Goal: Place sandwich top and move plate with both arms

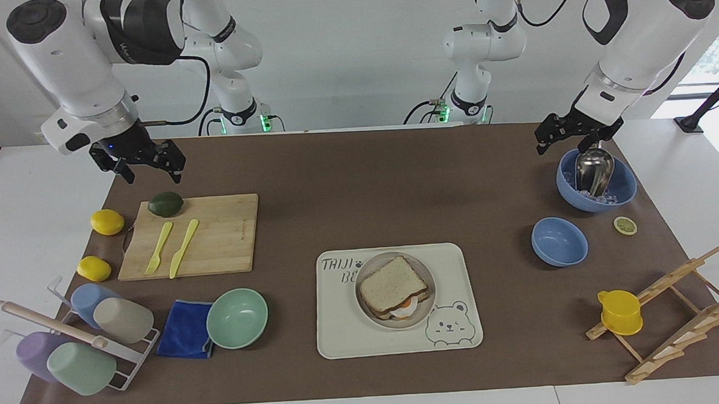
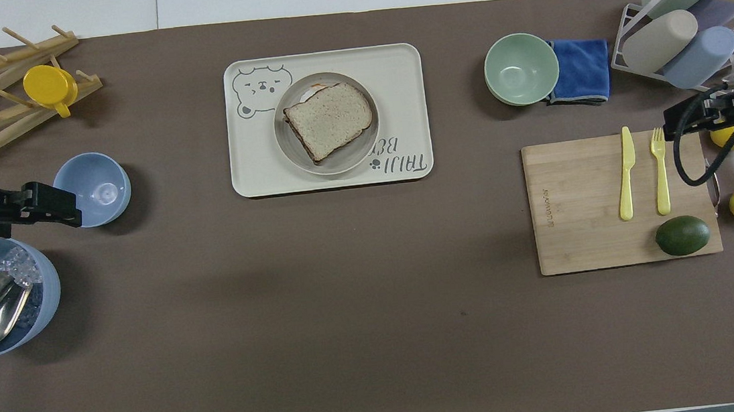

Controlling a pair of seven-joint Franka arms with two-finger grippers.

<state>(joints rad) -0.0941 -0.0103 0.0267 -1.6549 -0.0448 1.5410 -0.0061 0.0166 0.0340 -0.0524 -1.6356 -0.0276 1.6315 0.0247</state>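
Facing view. My left gripper point(image 1: 552, 138) hangs over the rim of the small blue bowl, jaws apart, holding nothing. My right gripper point(image 1: 142, 163) hangs near the fork-and-knife end of the cutting board point(image 1: 191, 236), jaws apart too, empty. The sandwich top point(image 1: 392, 285) lies on the egg slice, on the plate point(image 1: 420, 312), which sits in the bear tray point(image 1: 340, 324). Judgement: top placed; whether the plate has had its two-arm move I cannot tell.

Count: one plate, one tray, two blue bowls, one green bowl point(image 1: 236, 318), two lemons, four cups on the rack point(image 1: 68, 342).

Overhead view. Sandwich top point(image 2: 329, 117) covers the slice under it, a little askew; plate point(image 2: 295, 160) within the tray point(image 2: 394, 69). One fork, one knife, one yellow cup point(image 2: 49, 87), one blue cloth point(image 2: 577, 71).
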